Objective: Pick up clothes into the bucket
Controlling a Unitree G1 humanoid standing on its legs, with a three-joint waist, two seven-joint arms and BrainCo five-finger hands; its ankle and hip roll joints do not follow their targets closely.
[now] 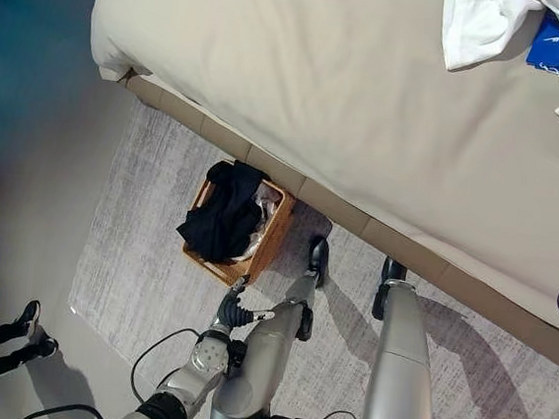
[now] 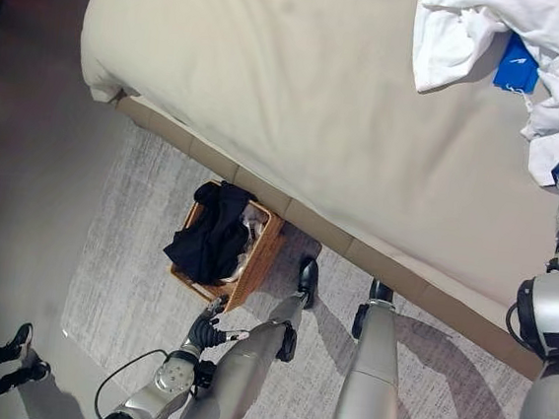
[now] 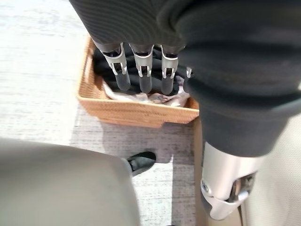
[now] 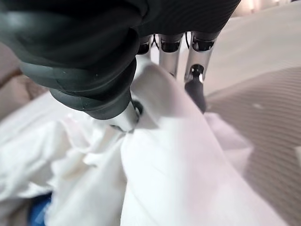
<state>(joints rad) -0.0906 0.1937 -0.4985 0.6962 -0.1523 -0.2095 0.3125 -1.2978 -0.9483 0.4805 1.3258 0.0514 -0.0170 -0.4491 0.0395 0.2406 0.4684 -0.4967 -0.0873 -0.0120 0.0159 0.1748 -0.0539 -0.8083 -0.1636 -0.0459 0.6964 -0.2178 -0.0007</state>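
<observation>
The right robot hand (image 4: 155, 80) appears to pinch a fold of the white garment (image 2: 533, 41) on the bed (image 1: 302, 83); soft, light cloth, best gathered at a bunched ridge. The left robot hand (image 3: 141, 66) hangs relaxed just short of the wicker basket (image 1: 268, 243) holding dark clothes (image 1: 221, 219).

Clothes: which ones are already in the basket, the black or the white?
The black clothes hang in the wicker basket on the rug. The white clothes lie on the bed, under the right hand.

The basket (image 1: 259, 252) stands on the rug (image 1: 139, 226) against the bed (image 1: 302, 83), just past the left fingers (image 3: 142, 77), with clothes (image 1: 222, 214) in it. More clothes (image 4: 155, 160) lie on the bed, seemingly under the right fingers (image 4: 195, 92).
</observation>
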